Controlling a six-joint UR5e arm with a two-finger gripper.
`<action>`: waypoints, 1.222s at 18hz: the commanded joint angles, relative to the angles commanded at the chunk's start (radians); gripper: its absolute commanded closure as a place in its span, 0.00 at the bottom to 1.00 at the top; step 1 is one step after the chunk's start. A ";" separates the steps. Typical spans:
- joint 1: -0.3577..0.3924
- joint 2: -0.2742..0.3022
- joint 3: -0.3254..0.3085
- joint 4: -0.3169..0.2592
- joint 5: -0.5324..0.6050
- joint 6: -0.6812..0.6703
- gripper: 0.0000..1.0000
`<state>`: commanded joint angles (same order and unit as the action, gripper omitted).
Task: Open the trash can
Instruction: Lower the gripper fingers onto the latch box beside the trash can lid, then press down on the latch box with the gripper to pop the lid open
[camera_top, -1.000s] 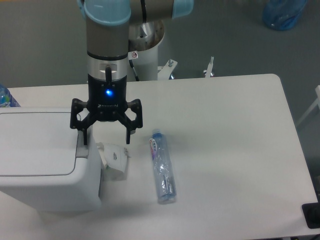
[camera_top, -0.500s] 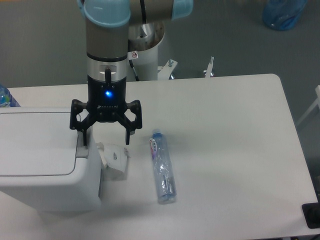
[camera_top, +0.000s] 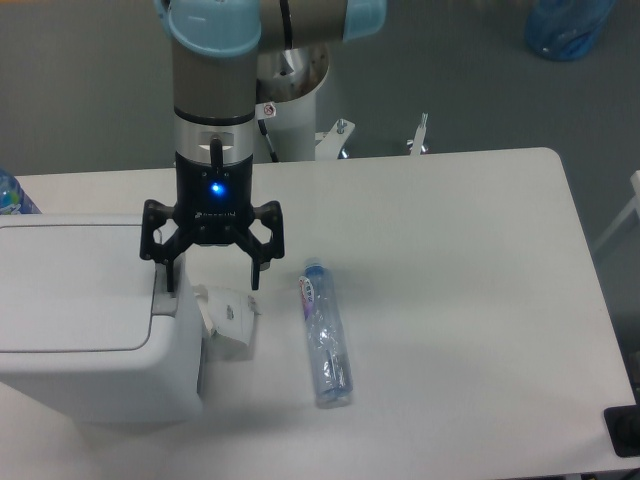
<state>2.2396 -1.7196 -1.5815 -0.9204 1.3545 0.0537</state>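
Table (camera_top: 450, 260): a white top with rounded corners is seen from above, carrying all the things listed below; grey floor is seen beyond its far edge.
Trash can (camera_top: 80, 320): a large white boxy bin is placed at the table's left side, partly cut off by the left edge of the picture; its flat rectangular lid is shut, and its grey push tab (camera_top: 163, 300) is seen at the lid's right edge.
Arm (camera_top: 215, 90): a grey column with light blue joint caps is pointed down at a slant at the table, with a blue light lit on the wrist.
End effector (camera_top: 214, 276): the 2 black fingers are spread wide apart and nothing is held between them; the finger (camera_top: 170, 272) nearer the bin is placed right over the grey push tab, though contact cannot be told, and the other finger is held above the paper wad.
Bottle (camera_top: 325, 334): a clear plastic bottle is laid on its side just beside the wad, to the right of it.
Paper wad (camera_top: 230, 318): a small white crumpled piece is laid against the trash can's right wall, under the end effector.
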 joint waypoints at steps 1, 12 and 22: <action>0.000 0.000 0.000 -0.002 0.000 0.000 0.00; 0.000 -0.008 0.002 0.000 0.000 0.002 0.00; 0.008 -0.008 0.106 0.005 0.003 0.012 0.00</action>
<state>2.2472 -1.7272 -1.4760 -0.9158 1.3576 0.0659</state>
